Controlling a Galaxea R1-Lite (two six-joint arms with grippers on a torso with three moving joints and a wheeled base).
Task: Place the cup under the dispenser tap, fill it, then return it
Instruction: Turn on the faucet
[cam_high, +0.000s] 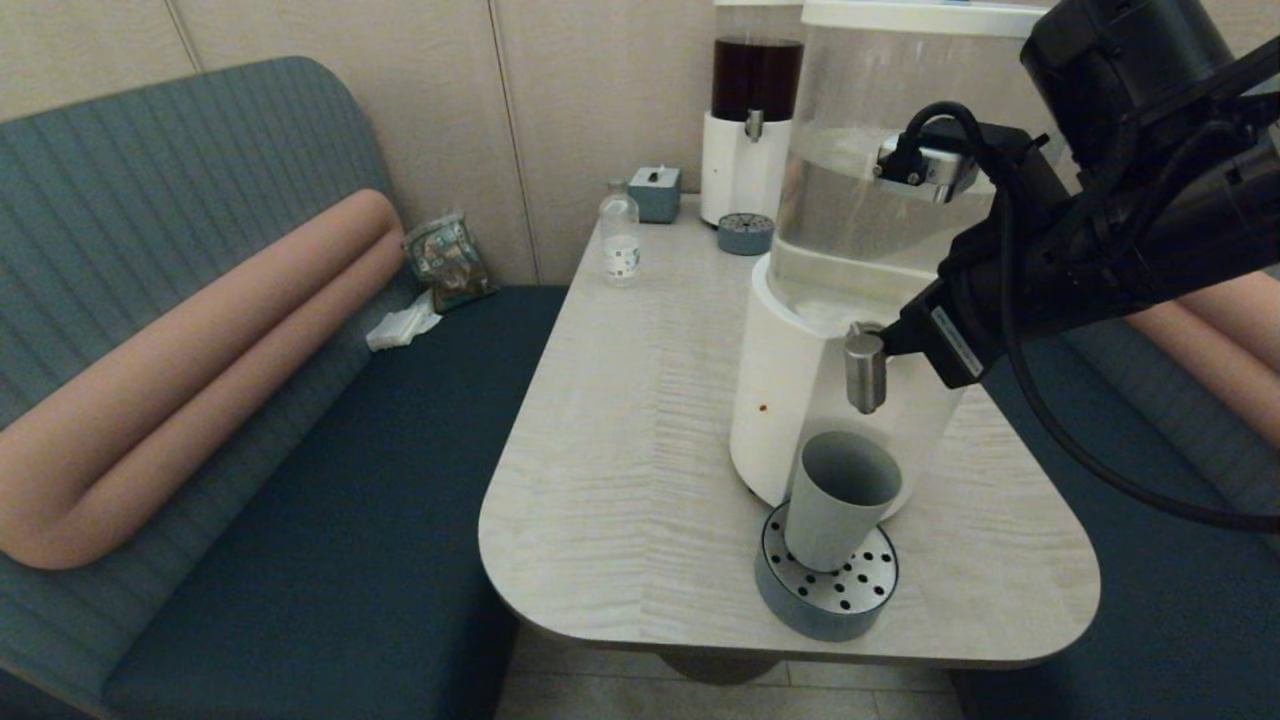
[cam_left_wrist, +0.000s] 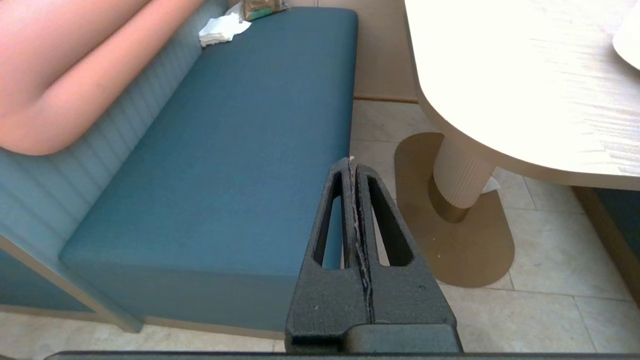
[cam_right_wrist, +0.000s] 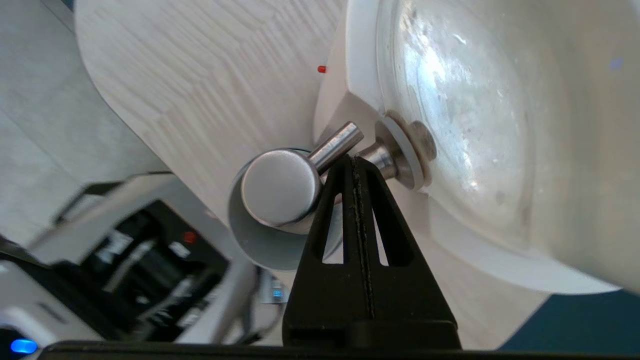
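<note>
Cup (cam_high: 838, 498) of matte grey-green stands upright on the perforated metal top of a round blue-grey tray (cam_high: 826, 592), directly beneath the dispenser tap (cam_high: 865, 369); no hand touches it.

Starting at the left, a teal bench seat (cam_high: 330, 520) with a pink roll cushion (cam_high: 190, 370) carries a crumpled white tissue (cam_high: 402, 325) and a printed packet (cam_high: 447, 262) whose writing cannot be read. The left hand (cam_left_wrist: 355, 167) hangs low beside the bench, above the tiled floor and near the counter's pedestal, its fingers pressed flat together and grasping nothing.

On the pale wood-grain counter (cam_high: 640, 420) a small clear bottle (cam_high: 620, 241) stands near the wall; its label is too small to read. Just beside it sits a grey tissue box (cam_high: 655, 192), then a dark-liquid dispenser (cam_high: 752, 110) with its own little tray (cam_high: 745, 233) in front.

Further right is the big dispenser (cam_high: 860, 250), a clear tank of clear liquid on a white base. Its brushed-steel tap juts from the front with the spout pointing down over the cup's open mouth. The right hand (cam_right_wrist: 354, 162) is at the tap, fingers clenched together with nothing between them, their tips resting against the tap's stem just behind the thin steel lever (cam_right_wrist: 336, 146). A white label on the right arm's wrist shows no legible text.
</note>
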